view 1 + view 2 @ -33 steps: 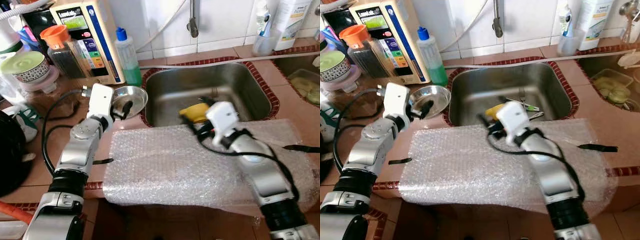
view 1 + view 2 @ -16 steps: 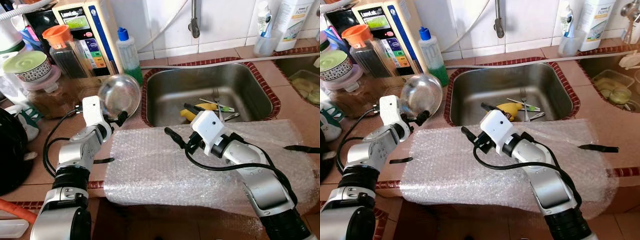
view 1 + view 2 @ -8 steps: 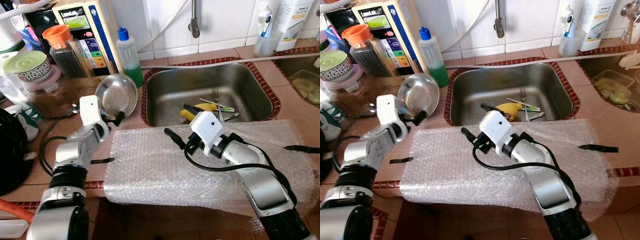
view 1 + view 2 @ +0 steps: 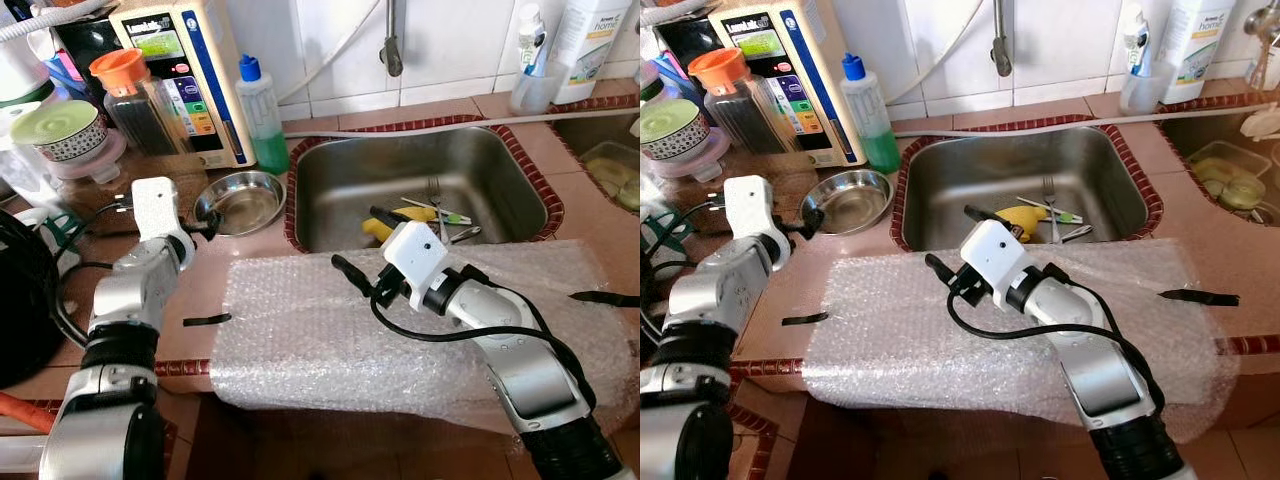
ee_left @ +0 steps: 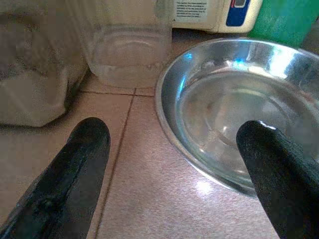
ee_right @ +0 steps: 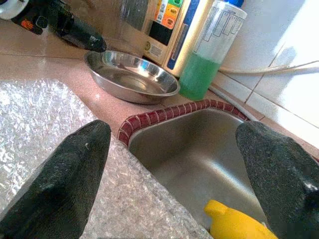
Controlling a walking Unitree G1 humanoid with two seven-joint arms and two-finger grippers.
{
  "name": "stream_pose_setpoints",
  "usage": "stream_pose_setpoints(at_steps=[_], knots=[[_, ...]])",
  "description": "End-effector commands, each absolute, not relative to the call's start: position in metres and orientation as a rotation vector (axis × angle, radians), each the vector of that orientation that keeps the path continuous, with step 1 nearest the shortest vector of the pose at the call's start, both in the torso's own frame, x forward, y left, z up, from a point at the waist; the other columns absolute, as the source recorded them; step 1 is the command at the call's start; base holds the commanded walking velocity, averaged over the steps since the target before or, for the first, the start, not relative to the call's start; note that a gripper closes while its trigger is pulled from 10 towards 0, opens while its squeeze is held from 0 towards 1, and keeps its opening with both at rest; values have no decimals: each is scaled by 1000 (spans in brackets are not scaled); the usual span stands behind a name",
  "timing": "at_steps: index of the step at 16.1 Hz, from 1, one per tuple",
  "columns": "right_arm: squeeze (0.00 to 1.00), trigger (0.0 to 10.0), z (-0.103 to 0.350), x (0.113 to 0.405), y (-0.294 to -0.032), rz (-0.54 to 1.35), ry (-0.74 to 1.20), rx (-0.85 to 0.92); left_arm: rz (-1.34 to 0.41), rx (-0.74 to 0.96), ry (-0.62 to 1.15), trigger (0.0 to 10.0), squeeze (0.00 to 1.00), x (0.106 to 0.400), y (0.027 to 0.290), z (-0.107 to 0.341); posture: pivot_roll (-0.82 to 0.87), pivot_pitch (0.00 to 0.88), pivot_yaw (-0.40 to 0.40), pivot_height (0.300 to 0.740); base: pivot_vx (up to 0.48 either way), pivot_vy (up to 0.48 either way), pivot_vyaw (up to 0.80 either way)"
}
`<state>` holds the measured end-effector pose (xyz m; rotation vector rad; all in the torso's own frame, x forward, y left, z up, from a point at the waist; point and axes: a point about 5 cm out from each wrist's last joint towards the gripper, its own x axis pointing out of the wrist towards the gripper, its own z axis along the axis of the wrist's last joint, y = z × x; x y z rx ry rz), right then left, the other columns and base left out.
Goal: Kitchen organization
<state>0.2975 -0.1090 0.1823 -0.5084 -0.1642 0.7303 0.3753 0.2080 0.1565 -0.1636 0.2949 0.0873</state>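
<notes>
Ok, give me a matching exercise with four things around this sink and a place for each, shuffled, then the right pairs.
Things:
1. steel bowl
2. fork
3. bubble wrap
4. green soap bottle

Places:
A. inside the sink
B. spread over the counter's front edge
C. against the tiled wall behind the counter
D. upright on the counter, left of the sink

Pairs: 1-D, 2-A, 3-B, 4-C

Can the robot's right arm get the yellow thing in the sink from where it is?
Probably yes. The right gripper hangs open at the sink's near edge, and the yellow thing lies just past it with nothing between; only the bubble wrap lies under the arm.
</notes>
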Motion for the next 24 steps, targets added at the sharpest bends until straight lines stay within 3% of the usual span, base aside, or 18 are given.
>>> stream_pose_setpoints(at_steps=[1,10,11,12,13,14,15,24], knots=[[671,10000,186,299,-105,746,-184,-516,103,-196,322,10000,0,377,207,156,-320,86,191,740,0,0,0],[612,10000,187,294,-100,767,-191,-514,102,-356,423,10000,0,380,178,137,-337,93,199,740,0,0,0],[592,10000,187,291,-98,794,-194,-499,100,-383,433,10000,0,380,176,136,-338,94,200,740,0,0,0],[502,10000,188,289,-97,809,-197,-485,103,-402,432,9725,0,380,176,135,-338,94,200,740,0,0,0],[451,10000,188,288,-96,815,-197,-483,104,-412,431,4078,0,380,176,135,-341,93,199,740,0,0,0],[424,10000,188,288,-96,816,-195,-487,113,-417,433,1020,0,380,177,135,-340,93,199,740,0,0,0],[408,10000,188,288,-96,816,-193,-493,124,-409,438,0,0,379,180,134,-338,93,198,740,0,0,0],[380,10000,187,292,-95,818,-188,-515,299,-397,411,0,0,370,225,133,-316,91,194,740,0,0,0]])
